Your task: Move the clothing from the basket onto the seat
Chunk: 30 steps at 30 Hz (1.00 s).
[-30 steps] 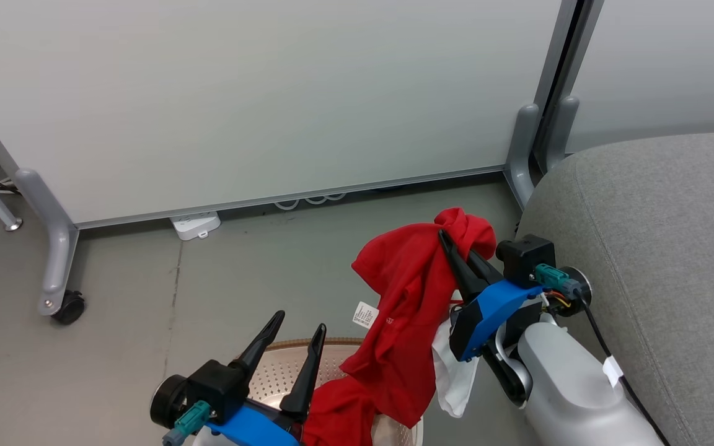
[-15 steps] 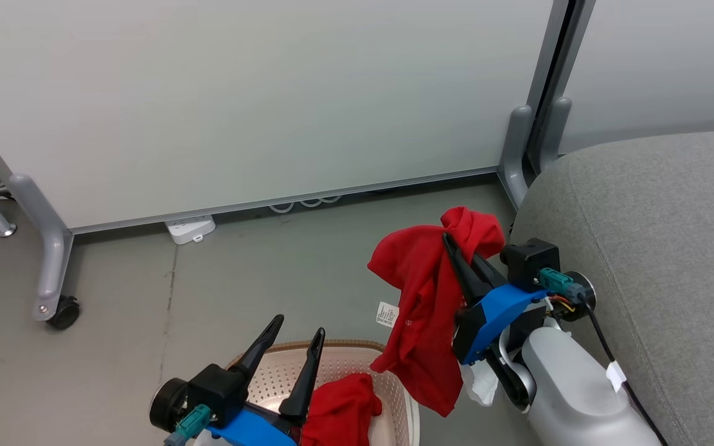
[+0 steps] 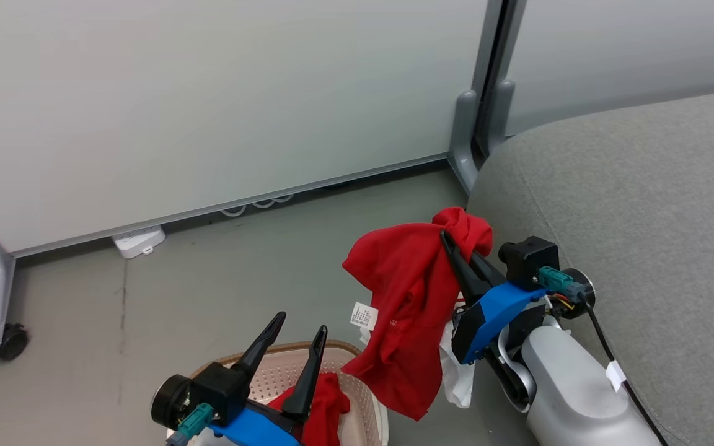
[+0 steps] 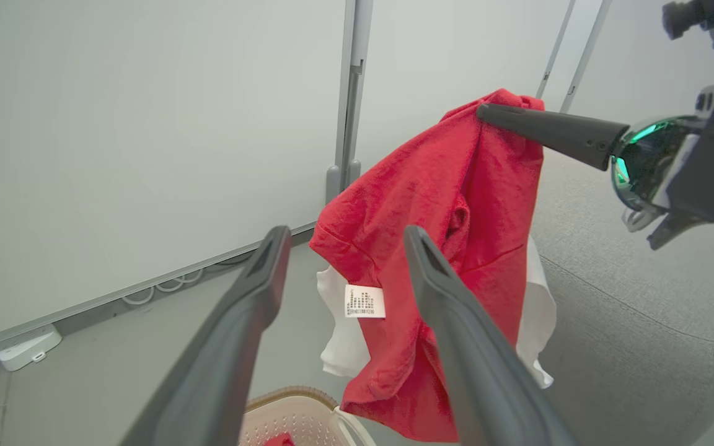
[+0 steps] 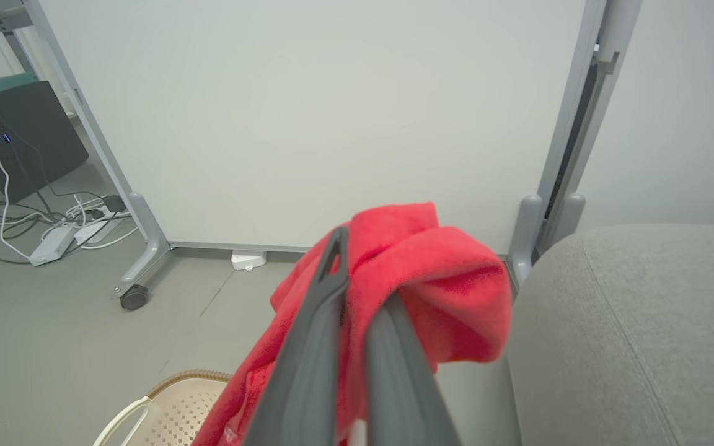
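1. Left fingers point(image 3: 310, 365): spread and empty, above the basket point(image 3: 270, 371), where some red clothing point(image 3: 326, 402) lies.
2. Right fingers point(image 3: 459, 266): pressed together, pinching a red garment point(image 3: 403, 291) that hangs in the air between the basket and the seat point(image 3: 642, 217).
3. Advice: carry it high enough for the hanging hem to clear the seat's edge, then release over the flat top.

In the head view the seat point(image 3: 642, 204) takes up the right side, and the basket point(image 3: 363, 356) sits at the bottom centre. The clothing point(image 3: 406, 291) hangs mid-frame from the right gripper point(image 3: 450, 238), just left of the seat and above and right of the basket. More of it lies in the basket, beside the left gripper point(image 3: 301, 322). A partition point(image 3: 208, 105) spans the top.
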{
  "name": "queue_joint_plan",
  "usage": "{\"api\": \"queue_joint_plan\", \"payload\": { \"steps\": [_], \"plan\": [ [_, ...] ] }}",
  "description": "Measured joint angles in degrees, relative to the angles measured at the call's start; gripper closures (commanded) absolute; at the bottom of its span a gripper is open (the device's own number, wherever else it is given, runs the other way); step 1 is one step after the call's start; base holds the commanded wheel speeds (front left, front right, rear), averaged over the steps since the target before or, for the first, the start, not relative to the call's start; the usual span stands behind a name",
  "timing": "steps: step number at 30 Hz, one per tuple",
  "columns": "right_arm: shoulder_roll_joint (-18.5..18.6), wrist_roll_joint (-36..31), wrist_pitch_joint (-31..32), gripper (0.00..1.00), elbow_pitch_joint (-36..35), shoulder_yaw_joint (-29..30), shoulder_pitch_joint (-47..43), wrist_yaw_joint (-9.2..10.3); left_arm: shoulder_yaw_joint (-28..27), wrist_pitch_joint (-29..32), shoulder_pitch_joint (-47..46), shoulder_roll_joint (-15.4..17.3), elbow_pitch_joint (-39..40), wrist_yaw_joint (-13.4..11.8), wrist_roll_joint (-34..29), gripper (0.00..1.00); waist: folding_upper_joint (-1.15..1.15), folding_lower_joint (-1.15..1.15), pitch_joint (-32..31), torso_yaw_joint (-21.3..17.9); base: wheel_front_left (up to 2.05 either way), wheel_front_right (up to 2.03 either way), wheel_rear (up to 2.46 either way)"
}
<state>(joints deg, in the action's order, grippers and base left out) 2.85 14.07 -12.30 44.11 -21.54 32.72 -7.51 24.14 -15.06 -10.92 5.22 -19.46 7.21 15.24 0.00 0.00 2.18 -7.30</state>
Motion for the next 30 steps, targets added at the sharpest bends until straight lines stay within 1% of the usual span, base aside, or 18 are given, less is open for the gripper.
{"api": "queue_joint_plan", "payload": {
  "steps": [10, 20, 25, 30],
  "plan": [
    [0.0, -0.6, 0.3, 1.00, -1.2, 1.0, -0.3, 0.00, 0.1, 0.0, -0.5, -0.1, 0.2, 0.1, -0.8, 0.00, 0.00, 0.00, 0.8, -8.2, 0.00, 0.00, 0.00],
    [0.0, -0.9, 0.1, 1.00, -1.8, 2.7, -1.0, 0.00, 1.6, 0.0, -2.3, 0.5, -0.1, 0.1, -1.4, 0.00, 0.00, 0.00, 2.1, -15.8, 0.00, 0.00, 0.00],
    [0.0, -0.8, -0.2, 1.00, -2.0, 3.0, -1.4, 0.00, 1.9, 0.0, -2.6, 0.9, -0.3, 0.1, -1.2, 0.00, 0.00, 0.00, 2.6, -18.2, 0.00, 0.00, 0.00],
    [0.0, -0.8, -0.3, 1.00, -2.0, 3.7, -1.7, 0.00, 2.3, 0.0, -3.0, 0.9, -0.5, 0.1, -1.1, 0.00, 0.00, 0.00, 3.0, -18.7, 0.00, 0.00, 0.00]
  ]
}}
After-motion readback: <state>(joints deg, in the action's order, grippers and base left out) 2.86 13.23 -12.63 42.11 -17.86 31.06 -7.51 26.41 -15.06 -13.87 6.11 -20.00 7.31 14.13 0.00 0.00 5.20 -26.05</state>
